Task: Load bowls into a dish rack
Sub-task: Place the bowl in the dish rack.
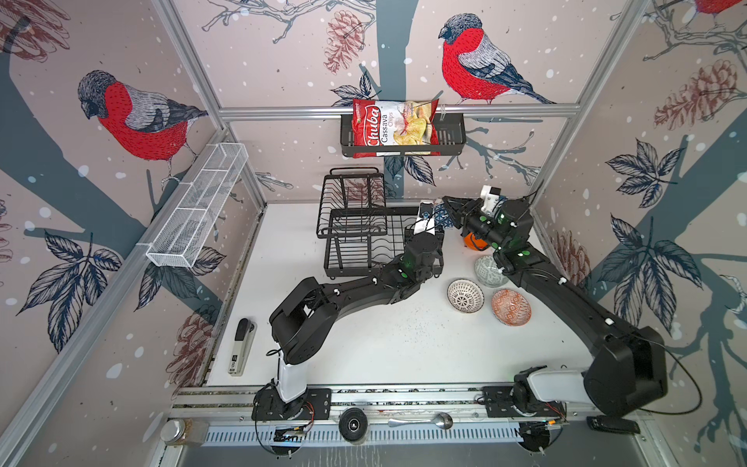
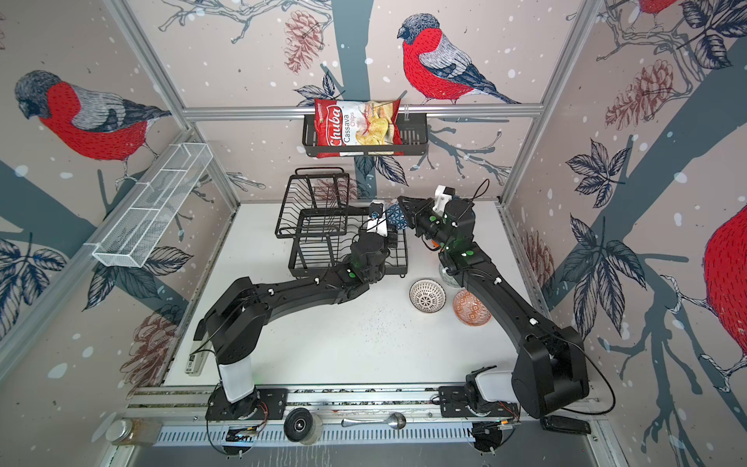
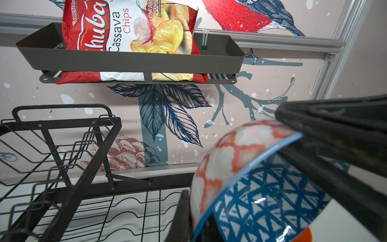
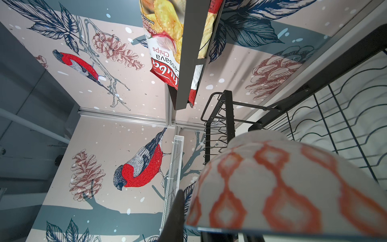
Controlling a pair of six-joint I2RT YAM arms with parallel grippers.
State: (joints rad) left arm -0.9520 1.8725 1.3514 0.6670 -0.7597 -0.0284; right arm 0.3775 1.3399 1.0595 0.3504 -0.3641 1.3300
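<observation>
The blue triangle-patterned bowl (image 1: pixel 443 217) (image 2: pixel 398 214), white and orange on its outside, hangs tilted above the right end of the black wire dish rack (image 1: pixel 355 226) (image 2: pixel 315 218). My left gripper (image 1: pixel 432 220) (image 3: pixel 194 209) is shut on its rim from below. My right gripper (image 1: pixel 452 207) (image 4: pixel 192 218) grips the opposite rim, one finger on each side of the wall (image 3: pixel 303 134). On the table to the right sit the white lattice bowl (image 1: pixel 465 295), the red-orange bowl (image 1: pixel 511 307), the grey-green bowl (image 1: pixel 487 271) and, partly under my right arm, the plain orange bowl (image 1: pixel 473 241).
A black shelf basket with a chips bag (image 1: pixel 404 133) hangs on the back wall above the rack. A long white mesh basket (image 1: pixel 198 206) lines the left wall. A stapler (image 1: pixel 241 345) lies front left; a spoon (image 1: pixel 422 421) and a jar (image 1: pixel 178 432) rest on the front rail.
</observation>
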